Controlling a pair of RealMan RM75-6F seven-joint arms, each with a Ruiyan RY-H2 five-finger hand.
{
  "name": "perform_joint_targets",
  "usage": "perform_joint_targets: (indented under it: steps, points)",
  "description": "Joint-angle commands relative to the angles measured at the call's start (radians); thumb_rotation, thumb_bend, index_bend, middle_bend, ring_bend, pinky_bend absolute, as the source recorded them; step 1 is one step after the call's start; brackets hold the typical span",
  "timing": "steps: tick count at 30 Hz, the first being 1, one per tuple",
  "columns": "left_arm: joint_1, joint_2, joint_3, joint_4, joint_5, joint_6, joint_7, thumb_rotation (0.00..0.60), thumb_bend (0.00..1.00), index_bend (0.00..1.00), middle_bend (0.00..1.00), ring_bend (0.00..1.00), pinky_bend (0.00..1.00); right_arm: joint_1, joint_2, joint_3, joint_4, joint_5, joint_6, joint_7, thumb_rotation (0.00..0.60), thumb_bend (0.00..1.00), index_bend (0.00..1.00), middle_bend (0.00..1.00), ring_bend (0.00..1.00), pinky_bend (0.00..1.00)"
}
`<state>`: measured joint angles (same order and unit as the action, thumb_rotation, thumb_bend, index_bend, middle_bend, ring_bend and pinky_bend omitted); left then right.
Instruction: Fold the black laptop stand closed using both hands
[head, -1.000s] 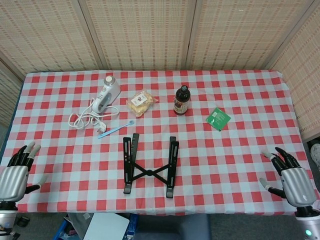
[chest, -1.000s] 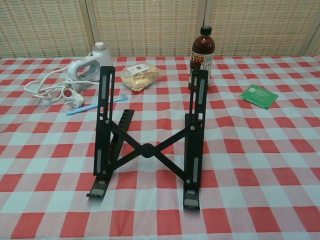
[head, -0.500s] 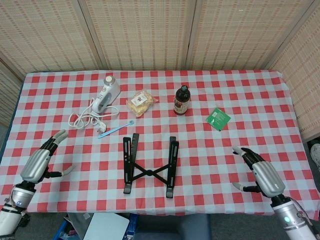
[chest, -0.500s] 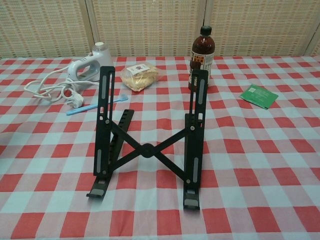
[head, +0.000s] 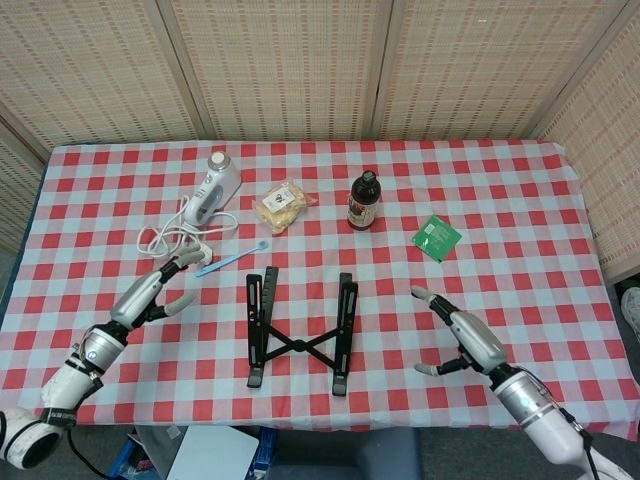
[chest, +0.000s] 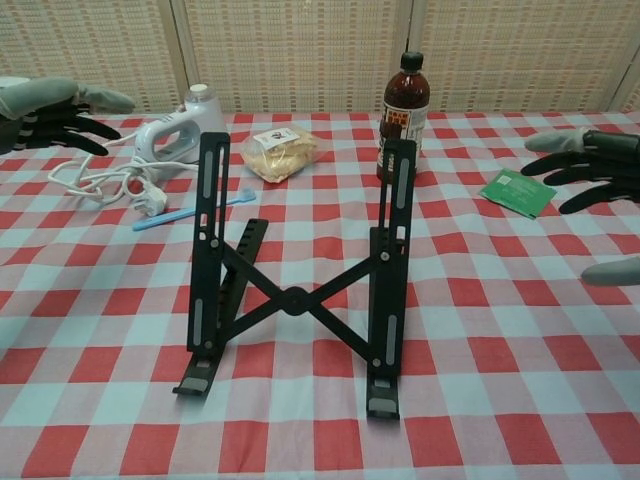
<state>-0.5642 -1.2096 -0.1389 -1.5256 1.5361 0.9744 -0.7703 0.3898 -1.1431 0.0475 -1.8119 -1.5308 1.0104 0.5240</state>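
head view: one laptop stand (head: 300, 331), two empty spread hands: left hand (head: 150, 289), right hand (head: 462, 334).

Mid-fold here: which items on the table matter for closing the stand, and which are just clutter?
For the job: black laptop stand, left hand, right hand.

Lying about: hand mixer with cord, blue toothbrush, snack bag, brown bottle, green packet.
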Motion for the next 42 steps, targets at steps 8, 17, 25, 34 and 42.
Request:
perform_joint_targets:
  steps: [8, 17, 25, 34, 42]
  points:
    - [-0.093, -0.088, -0.016, 0.029, -0.054, -0.101, -0.092, 0.161, 0.18, 0.17, 0.13, 0.21, 0.21, 0.115, -0.147, 0.046, 0.115, 0.072, -0.128, 0.101, 0.600, 0.16, 0.00, 0.09, 0.05, 0.13]
    - [-0.154, -0.147, -0.016, 0.041, -0.083, -0.175, -0.126, 0.172, 0.18, 0.21, 0.17, 0.23, 0.23, 0.176, -0.238, 0.079, 0.190, 0.090, -0.168, 0.187, 0.600, 0.16, 0.00, 0.10, 0.05, 0.13]
    - [-0.188, -0.150, -0.017, 0.014, -0.083, -0.211, -0.187, 0.192, 0.18, 0.24, 0.23, 0.27, 0.25, 0.226, -0.299, 0.100, 0.235, 0.061, -0.173, 0.270, 0.600, 0.16, 0.02, 0.12, 0.05, 0.13]
    - [-0.183, -0.091, 0.002, -0.016, -0.052, -0.190, -0.266, 0.217, 0.18, 0.26, 0.26, 0.30, 0.26, 0.266, -0.344, 0.087, 0.233, -0.011, -0.133, 0.330, 0.600, 0.16, 0.04, 0.16, 0.05, 0.13]
    - [-0.163, -0.047, 0.027, 0.003, -0.054, -0.175, -0.315, 0.226, 0.18, 0.26, 0.26, 0.30, 0.27, 0.308, -0.398, 0.094, 0.249, 0.006, -0.145, 0.313, 0.600, 0.16, 0.04, 0.16, 0.05, 0.13]
